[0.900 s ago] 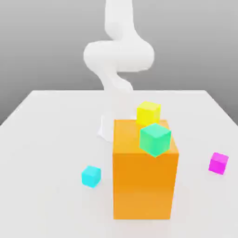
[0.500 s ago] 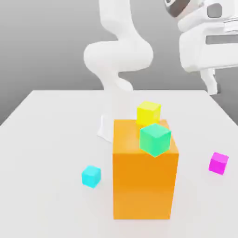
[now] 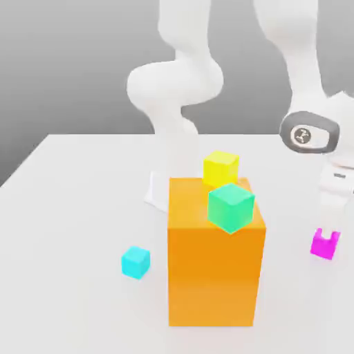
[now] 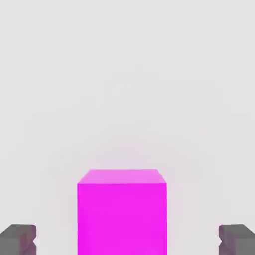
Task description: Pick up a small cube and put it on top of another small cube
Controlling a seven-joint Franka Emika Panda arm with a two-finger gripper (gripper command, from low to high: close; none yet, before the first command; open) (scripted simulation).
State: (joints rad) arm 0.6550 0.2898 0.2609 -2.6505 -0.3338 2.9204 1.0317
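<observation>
My gripper [image 4: 127,241] is wide open, with nothing held. My two dark grey fingertips [image 4: 18,239] look blocky and dull, and they stand on either side of the small cube [image 4: 122,211] with gaps between, not touching it. The small cube is bright pink, smooth and shiny, with flat sides and sharp edges.

In the exterior view my gripper [image 3: 329,231] points down over the small cube [image 3: 322,245], which sits on the table [image 3: 69,207] near the edge at the exterior view's right. My arm [image 3: 304,76] is white, round and smooth, with a grey ring at the wrist.

The table is flat, plain and pale white. Near the middle stands a tall orange block [image 3: 216,266] with flat sides. A mint green cube [image 3: 231,207] rests tilted at its top, and a yellow cube [image 3: 220,168] sits just behind. The other small cube [image 3: 136,263], shiny turquoise blue, sits on the table beside the orange block, toward the exterior view's left, well apart from the pink one.
</observation>
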